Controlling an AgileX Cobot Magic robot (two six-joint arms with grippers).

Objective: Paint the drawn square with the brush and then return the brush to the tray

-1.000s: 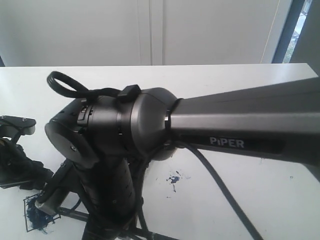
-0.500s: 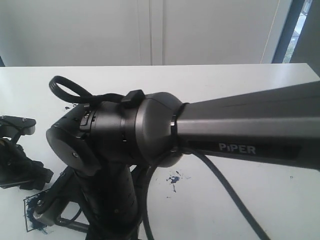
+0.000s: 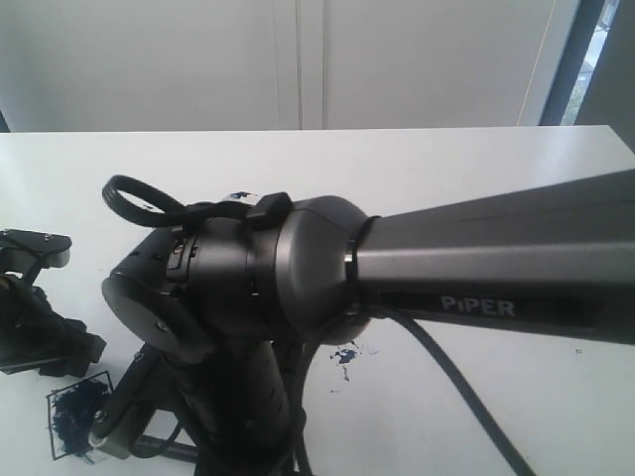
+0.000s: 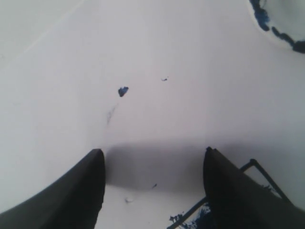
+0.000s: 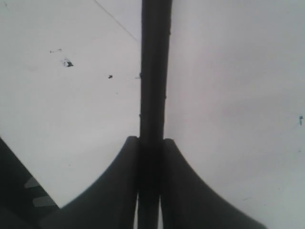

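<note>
Two hands are in view, and only one is working. The right hand [image 5: 151, 143] is narrowed onto the brush [image 5: 155, 71], its jaws pressed against either side of the thin black shaft, which runs straight out ahead of them over the white tabletop [image 3: 446, 169]. The left hand [image 4: 153, 155] stands wide with nothing between its fingers, parked low just beside the drawn square [image 3: 77, 416].

In the exterior view the square sits at the near left corner of the tabletop. Most of its inside is daubed dark blue-black, with a little white showing along the edges. The right hand reaches across and hangs close to the square's right side, but the big arm hides the brush tip, so I cannot tell whether the bristles touch the paper.

Judging by this, the painting is largely done or in its last strokes. The second half is not yet done: the brush is in the hand, not in the tray [image 4: 286, 19]. The tray shows only as a curved, paint-smeared rim at the corner of the left wrist view, apart from the square.

A loose blue splatter [image 3: 344, 354] marks the tabletop under the arm.

One word can be read: "PiPER" [image 3: 478, 306], in pale letters on the right arm's dark forearm. No other writing shows.
</note>
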